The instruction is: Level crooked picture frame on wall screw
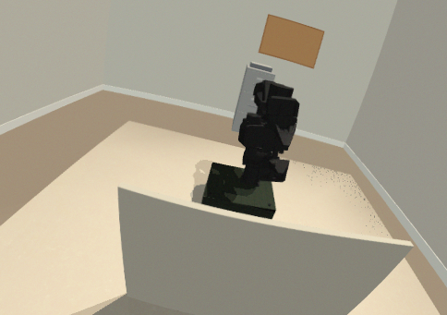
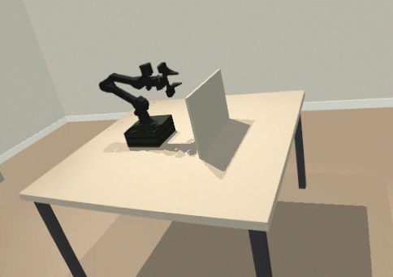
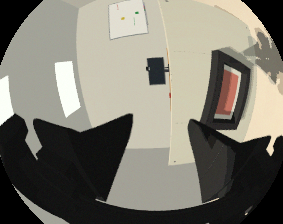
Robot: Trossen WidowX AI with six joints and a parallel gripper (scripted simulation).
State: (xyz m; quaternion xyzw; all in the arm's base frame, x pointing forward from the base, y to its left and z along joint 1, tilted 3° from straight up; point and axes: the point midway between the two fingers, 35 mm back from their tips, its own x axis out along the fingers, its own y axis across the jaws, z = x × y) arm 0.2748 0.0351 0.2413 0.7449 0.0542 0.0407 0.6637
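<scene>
The picture frame (image 3: 215,85), dark with a red picture inside, is on the pale upright panel (image 1: 265,260) (image 2: 209,111) (image 3: 192,85). It shows only in the wrist view, at the right; the top and exterior views see the panel's back. The wrist view is turned on its side. There the frame looks tilted: its lower end in the image is nearer the panel's top edge, so its left side looks higher as one faces it. The screw is hidden. My gripper (image 2: 179,79) (image 3: 161,120) is open and empty, in front of the panel and apart from the frame.
The arm's dark base (image 1: 240,191) (image 2: 150,132) stands on the table (image 2: 142,184), behind the gripper. The panel's top edge (image 3: 170,125) crosses the wrist view near the gap between the fingers. A white board (image 3: 128,19) and a dark screen (image 3: 156,71) are beyond the panel.
</scene>
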